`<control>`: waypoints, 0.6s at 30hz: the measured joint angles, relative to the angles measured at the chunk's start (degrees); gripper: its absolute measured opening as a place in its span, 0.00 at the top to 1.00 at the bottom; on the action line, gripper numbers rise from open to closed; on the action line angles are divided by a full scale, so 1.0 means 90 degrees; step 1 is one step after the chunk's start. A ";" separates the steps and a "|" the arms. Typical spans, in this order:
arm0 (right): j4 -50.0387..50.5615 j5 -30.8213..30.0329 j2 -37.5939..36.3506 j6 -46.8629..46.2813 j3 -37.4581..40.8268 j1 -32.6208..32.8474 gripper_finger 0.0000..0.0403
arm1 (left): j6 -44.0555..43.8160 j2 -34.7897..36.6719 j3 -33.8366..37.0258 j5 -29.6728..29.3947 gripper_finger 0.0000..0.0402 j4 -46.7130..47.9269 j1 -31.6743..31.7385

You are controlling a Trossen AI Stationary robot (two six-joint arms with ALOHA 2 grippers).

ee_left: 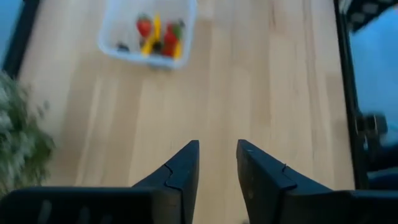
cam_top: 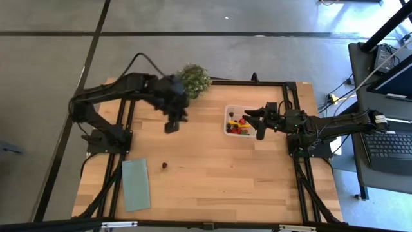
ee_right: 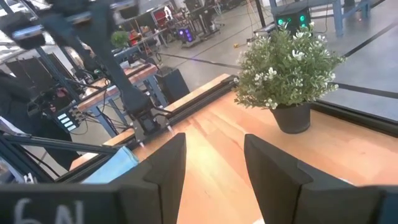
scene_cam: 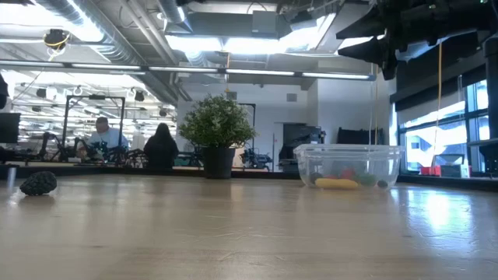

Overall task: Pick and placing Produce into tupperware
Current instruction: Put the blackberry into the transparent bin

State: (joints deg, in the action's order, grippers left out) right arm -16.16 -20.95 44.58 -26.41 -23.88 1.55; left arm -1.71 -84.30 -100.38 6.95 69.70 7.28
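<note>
Jaws on the left gripper stood partly apart with only a narrow gap between the two dark fingers, nothing held. It hung over bare wood near the potted plant, well left of the tupperware in the high view, facing toward that box. Right gripper jaws were also parted, moderately, nothing between them; in the high view it sat right at the box's right edge, above it, aimed across the table toward the plant.

Tupperware: small clear square box with rounded corners, no lid, upright on the wooden table, right of centre, its sides lying roughly square to the table edges. In the low view its walls were see-through and the produce lay on the bottom: a yellow elongated piece lying flat with its long axis about sideways across that view, plus a reddish and a greenish bit behind it. From the left wrist view the box held red pieces, including a strawberry, yellow-orange elongated pieces and dark bits; the yellow pieces' long axes ran roughly the same way, slightly tilted to one another.

One dark berry lay alone on the wood, well apart from both grippers and the box, just beside the pale-green cloth at the front left. In the low view it was a dark bumpy ball.
</note>
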 joint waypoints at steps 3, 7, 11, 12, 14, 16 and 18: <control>0.0019 0.0000 0.0000 -0.0002 0.0000 0.0000 0.59 | -0.0368 0.0074 0.0000 -0.0431 0.70 0.0573 -0.0492; 0.0053 0.0000 0.0000 0.0005 0.0000 -0.0001 0.59 | -0.0970 0.0076 0.0174 -0.0995 0.58 0.0887 -0.1079; 0.0163 0.0001 0.0000 -0.0004 0.0000 -0.0001 0.59 | -0.1462 0.0056 0.0637 -0.1019 0.47 0.0865 -0.1502; 0.0182 0.0002 0.0000 -0.0005 0.0000 -0.0001 0.59 | -0.1585 0.0063 0.0778 -0.1020 0.45 0.0868 -0.1590; 0.0196 0.0002 0.0000 -0.0005 0.0000 0.0001 0.59 | -0.1874 0.0064 0.1101 -0.1019 0.42 0.0837 -0.1756; 0.0210 0.0002 0.0000 -0.0005 0.0000 -0.0001 0.59 | -0.2144 0.0062 0.1441 -0.0997 0.40 0.0826 -0.1890; 0.0220 0.0002 0.0000 -0.0007 0.0000 0.0000 0.59 | -0.2439 0.0062 0.1790 -0.0999 0.39 0.0819 -0.2025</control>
State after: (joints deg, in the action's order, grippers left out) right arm -14.18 -20.93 44.58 -26.47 -23.88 1.55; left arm -23.66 -83.74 -84.27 -2.04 77.08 -10.94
